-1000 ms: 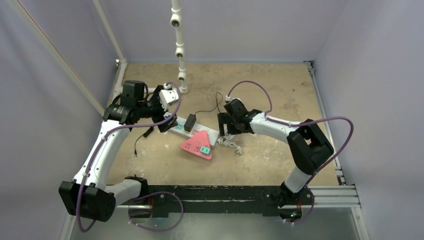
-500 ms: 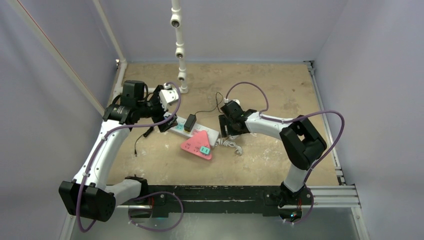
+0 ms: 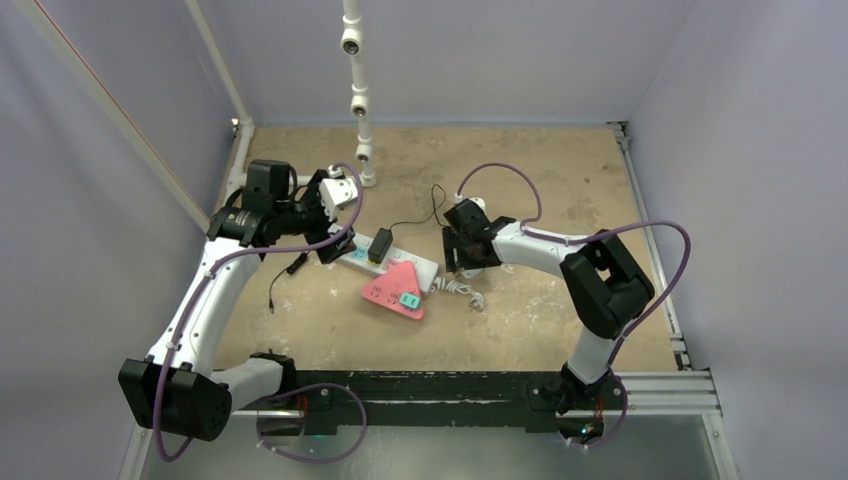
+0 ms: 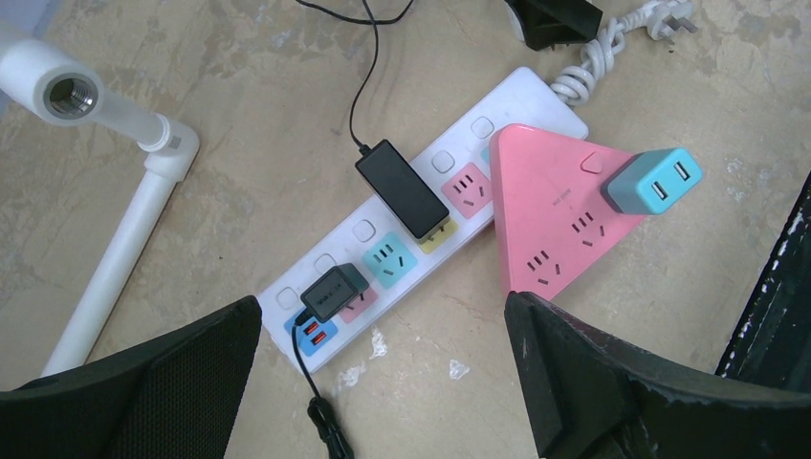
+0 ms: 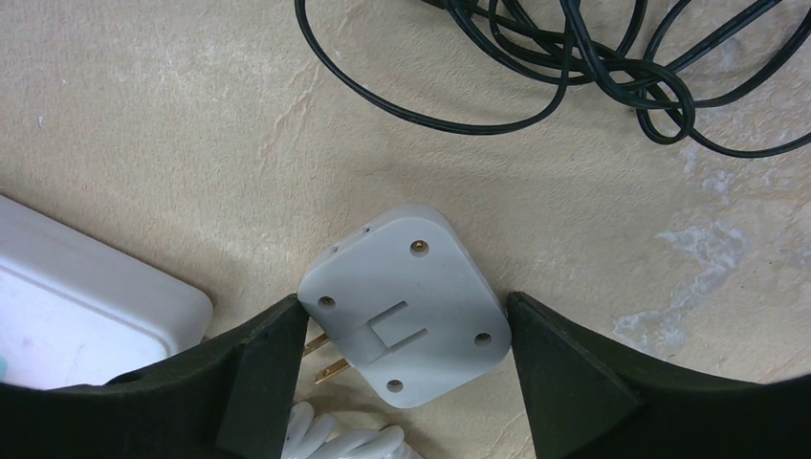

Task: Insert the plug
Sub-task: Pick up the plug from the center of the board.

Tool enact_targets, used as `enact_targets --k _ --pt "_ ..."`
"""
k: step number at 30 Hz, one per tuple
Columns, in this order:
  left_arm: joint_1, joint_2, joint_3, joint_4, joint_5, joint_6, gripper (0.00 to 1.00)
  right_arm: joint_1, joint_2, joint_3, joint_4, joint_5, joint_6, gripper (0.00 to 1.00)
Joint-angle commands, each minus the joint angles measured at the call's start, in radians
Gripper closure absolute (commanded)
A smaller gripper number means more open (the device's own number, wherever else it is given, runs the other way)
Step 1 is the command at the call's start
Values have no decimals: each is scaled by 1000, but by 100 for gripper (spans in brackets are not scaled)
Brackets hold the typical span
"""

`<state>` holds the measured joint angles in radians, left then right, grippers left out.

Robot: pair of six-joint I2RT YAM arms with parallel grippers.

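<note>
A grey-white plug (image 5: pixel 406 296) with two brass prongs lies flat on the table, just right of the white power strip (image 5: pixel 86 296). My right gripper (image 5: pixel 406 330) is down around it, one finger touching each side of its body. In the top view the right gripper (image 3: pixel 460 252) sits at the strip's right end (image 3: pixel 425 266). My left gripper (image 4: pixel 383 382) is open and empty, hovering above the strip's left end (image 4: pixel 287 298), also seen in the top view (image 3: pixel 330 243). A black adapter (image 4: pixel 402 191) and a smaller black adapter (image 4: pixel 333 292) are plugged into the strip.
A pink triangular power strip (image 4: pixel 555 215) carrying a teal USB charger (image 4: pixel 655 182) lies against the white strip. A coiled white cord (image 5: pixel 335 442) lies beside the plug. Tangled black cable (image 5: pixel 574 67) lies beyond it. A white pipe stand (image 3: pixel 357 100) rises at the back.
The right arm's elbow swung a little to the left and the gripper shifted slightly by the strip's right end. The left arm has not moved.
</note>
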<state>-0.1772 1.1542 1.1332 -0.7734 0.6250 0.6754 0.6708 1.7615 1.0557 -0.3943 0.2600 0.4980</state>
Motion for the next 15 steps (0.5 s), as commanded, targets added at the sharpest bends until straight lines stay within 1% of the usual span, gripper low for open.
enact_targets --k 1,2,6,8,12,15 --pt "2 -2 34 19 38 12 1 -4 25 22 10 -17 8 24" --pt "2 -2 32 20 41 12 1 -4 26 21 14 -16 9 26" --pt "2 -1 32 19 52 5 1 -5 15 18 19 -10 16 44" --pt "2 1 33 23 59 6 1 -4 4 16 23 -5 19 50" --pt "2 1 36 29 81 1 1 -4 -21 34 19 8 19 59" --pt "2 2 43 38 99 0 1 -4 -52 61 14 23 13 61"
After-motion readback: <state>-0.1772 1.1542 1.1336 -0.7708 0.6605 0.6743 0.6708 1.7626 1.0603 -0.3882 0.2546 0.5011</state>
